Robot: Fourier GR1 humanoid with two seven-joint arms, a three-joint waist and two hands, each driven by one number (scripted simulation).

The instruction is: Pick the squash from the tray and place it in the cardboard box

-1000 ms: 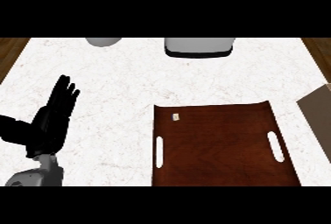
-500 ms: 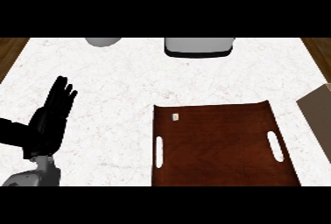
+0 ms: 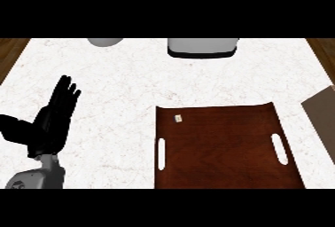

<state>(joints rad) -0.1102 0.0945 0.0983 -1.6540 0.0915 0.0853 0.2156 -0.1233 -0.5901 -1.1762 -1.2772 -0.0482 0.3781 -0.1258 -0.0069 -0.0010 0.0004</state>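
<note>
Wide white counter (image 3: 131,80), speckled, under everything. On it the brown tray (image 3: 222,146), biggest thing here, with one white slot on each long side; its near end cut off by the view's edge. No squash to see on the visible part of the tray, only a small pale tag (image 3: 177,118) near its far left corner.

Right of the tray, just apart from it, one corner of the cardboard box (image 3: 322,115); its inside hidden, so cannot tell whether the squash lies there already or sits somewhere outside the view. Fits both, so better to look again for the squash before any reach.

Well left of the tray, the left hand (image 3: 49,126), resting, fingers straight and pointing up, holding nothing. Right hand nowhere in sight.

Beyond the tray, at the far edge, a grey container with dark rim (image 3: 201,47), and further left a smaller grey round thing (image 3: 104,41); contents not visible.
</note>
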